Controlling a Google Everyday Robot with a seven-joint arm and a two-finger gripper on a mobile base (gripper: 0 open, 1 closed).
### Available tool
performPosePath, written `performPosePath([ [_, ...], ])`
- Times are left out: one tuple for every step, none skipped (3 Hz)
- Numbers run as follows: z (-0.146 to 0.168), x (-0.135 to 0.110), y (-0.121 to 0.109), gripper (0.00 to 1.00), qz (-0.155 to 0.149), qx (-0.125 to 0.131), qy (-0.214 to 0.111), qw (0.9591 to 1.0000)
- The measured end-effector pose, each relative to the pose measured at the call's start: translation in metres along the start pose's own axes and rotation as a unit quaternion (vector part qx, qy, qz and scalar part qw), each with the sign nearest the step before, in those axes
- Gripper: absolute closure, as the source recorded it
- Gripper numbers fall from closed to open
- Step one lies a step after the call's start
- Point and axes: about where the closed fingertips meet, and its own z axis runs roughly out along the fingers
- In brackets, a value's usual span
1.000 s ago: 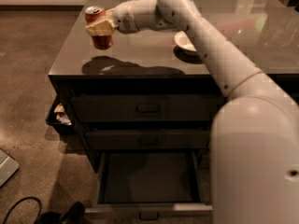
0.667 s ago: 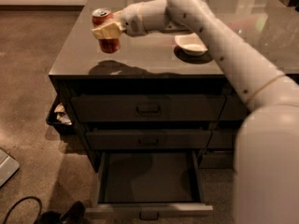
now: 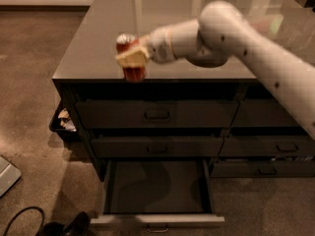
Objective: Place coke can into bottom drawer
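My gripper (image 3: 132, 58) is shut on the coke can (image 3: 132, 72), a small red can with a silver top, held upright in the air over the front left edge of the counter top. The white arm reaches in from the right. The bottom drawer (image 3: 156, 187) of the left column is pulled open below, its dark inside showing and its handle at the front rail. The can hangs well above the drawer and a little to the left of its middle.
The dark counter (image 3: 108, 28) carries two shut drawers (image 3: 156, 114) above the open one. More drawers (image 3: 268, 146) stand in the right column. A black bin (image 3: 63, 124) sits left of the cabinet. A black cable (image 3: 19, 219) lies on the floor at front left.
The arm has carried the can from over the counter top toward the counter's front edge, lower and nearer the open drawer. The white bowl is now hidden or out of view.
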Motion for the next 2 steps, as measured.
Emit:
performPosePath([
  [-0.003, 0.058, 0.020, 1.00, 0.037, -0.002, -0.002, 0.9993],
  [-0.005, 0.110, 0.045, 1.00, 0.066, 0.000, -0.042, 0.9969],
])
